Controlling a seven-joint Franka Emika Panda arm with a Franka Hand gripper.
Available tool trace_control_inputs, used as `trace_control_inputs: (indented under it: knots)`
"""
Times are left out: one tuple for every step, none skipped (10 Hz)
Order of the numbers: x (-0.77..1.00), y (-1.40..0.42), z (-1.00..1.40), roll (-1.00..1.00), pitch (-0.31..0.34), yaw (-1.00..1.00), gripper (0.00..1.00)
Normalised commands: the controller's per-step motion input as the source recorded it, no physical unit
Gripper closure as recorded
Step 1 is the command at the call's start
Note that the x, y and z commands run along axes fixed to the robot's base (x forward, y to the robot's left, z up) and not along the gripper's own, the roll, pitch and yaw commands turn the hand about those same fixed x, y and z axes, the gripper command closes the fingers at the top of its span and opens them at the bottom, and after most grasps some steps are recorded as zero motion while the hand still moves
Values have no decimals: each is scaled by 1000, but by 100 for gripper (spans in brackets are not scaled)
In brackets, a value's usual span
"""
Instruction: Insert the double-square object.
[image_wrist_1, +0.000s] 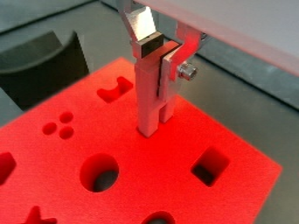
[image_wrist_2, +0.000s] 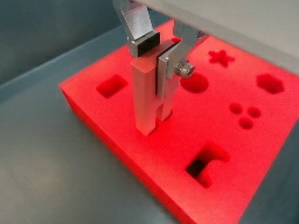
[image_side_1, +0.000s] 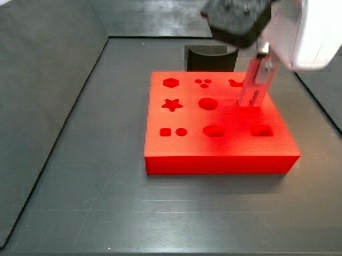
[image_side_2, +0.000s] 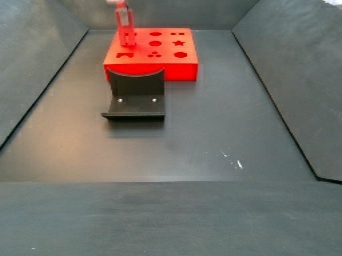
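The double-square object (image_wrist_1: 153, 98) is a slim red bar. It stands upright in my gripper (image_wrist_1: 160, 52), which is shut on its upper end. The bar's lower end meets the top face of the big red block (image_wrist_1: 140, 171) near one edge, between the shaped holes. I cannot tell whether it has entered a hole. Another wrist view shows the same grip (image_wrist_2: 156, 54) on the bar (image_wrist_2: 149, 101) over the block (image_wrist_2: 239, 166). In a side view the bar (image_side_1: 253, 85) stands at the block's (image_side_1: 201, 140) right side. In a side view the bar (image_side_2: 127, 35) is at the block's (image_side_2: 160, 62) left.
A dark grey curved holder (image_side_2: 136, 97) lies on the floor just in front of the block; it also shows behind the block (image_side_1: 207, 52) and beside it (image_wrist_1: 41, 61). Sloping dark walls (image_side_2: 40, 90) enclose the floor (image_side_2: 187, 170).
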Motion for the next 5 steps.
trace_control_inputs:
  knots:
    - [149, 0, -697, 63, 36, 31, 100]
    - [97, 0, -720, 77, 36, 31, 100]
    - [54, 0, -726, 69, 7, 40, 100]
    - [94, 0, -166, 10, 66, 0, 100]
    - [0, 0, 0, 0, 0, 0, 100]
